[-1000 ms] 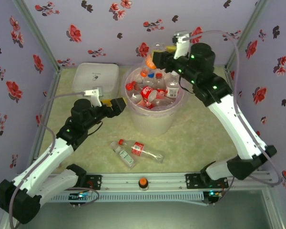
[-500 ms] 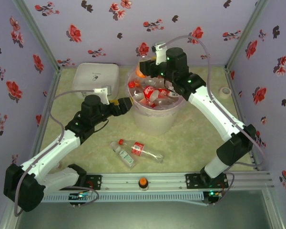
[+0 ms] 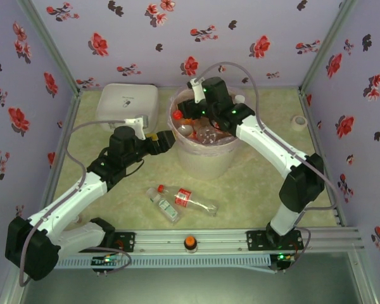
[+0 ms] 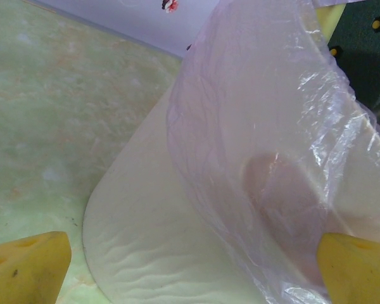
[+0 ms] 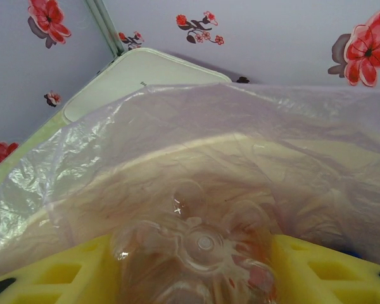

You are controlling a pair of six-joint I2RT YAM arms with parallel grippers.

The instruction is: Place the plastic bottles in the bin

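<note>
Hanging over the bin (image 3: pixel 206 161), right pincer (image 5: pixel 193 273) clamps a bottle (image 5: pixel 202 242); left pincer (image 4: pixel 190 269) spread wide.

Pale green table (image 3: pixel 266 183): bin (image 3: pixel 206 161) centre-back, white box (image 3: pixel 126 104) back left, tape roll (image 3: pixel 297 122) right, red-label bottle (image 3: pixel 187 199) beside smaller bottle (image 3: pixel 164 208) front.

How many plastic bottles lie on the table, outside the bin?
2. The red-label bottle lies in front of the bin; the smaller clear bottle lies beside it, nearer the left arm. The right claw holds another bottle over the bin, where more may be hidden.
</note>
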